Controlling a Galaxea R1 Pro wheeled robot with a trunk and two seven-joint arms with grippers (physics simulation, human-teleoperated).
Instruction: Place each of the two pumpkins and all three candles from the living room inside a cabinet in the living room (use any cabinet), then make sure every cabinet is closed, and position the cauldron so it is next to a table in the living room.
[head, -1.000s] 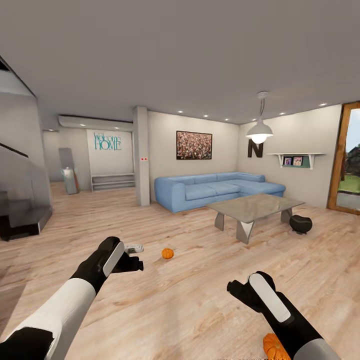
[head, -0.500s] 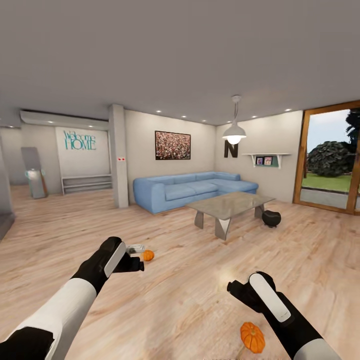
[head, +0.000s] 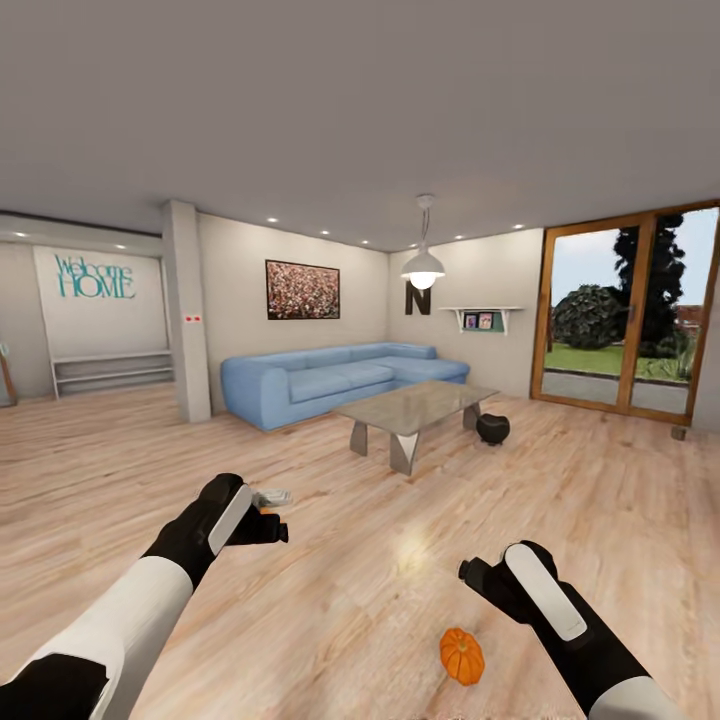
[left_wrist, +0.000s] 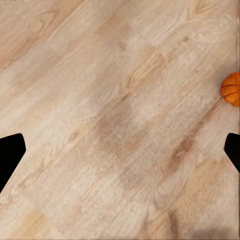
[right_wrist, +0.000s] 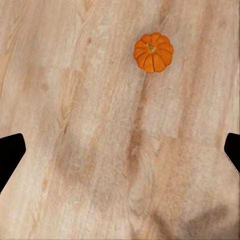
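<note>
Key relation: the near pumpkin (head: 462, 655) lies on the wood floor (head: 620, 480) just inboard of the right tool (head: 468, 572), a little beyond its tips. The right arm is plainly the closer one.
Right wrist view: the same pumpkin (right_wrist: 153, 52) sits stem-up, ahead of the tool and off to one side of the line between the two dark tips, so I judge a sideways shift is needed before any descent.
Long axis: none to speak of; it is round and squat, so approach angle matters little.
Right tool: spread wide, holding nothing.
Left tool (head: 270, 528): also spread apart and empty.
Second pumpkin: a sliver of orange (head: 267, 512) peeks from behind the left tool; the left wrist view catches the near one's edge (left_wrist: 232, 89).
Pale object (head: 271, 496): part of that tool itself.
Cauldron (head: 492, 429): on the floor touching or just beside the far end of the glass coffee table (head: 415, 405).
Count: pumpkins two, cauldron one.
</note>
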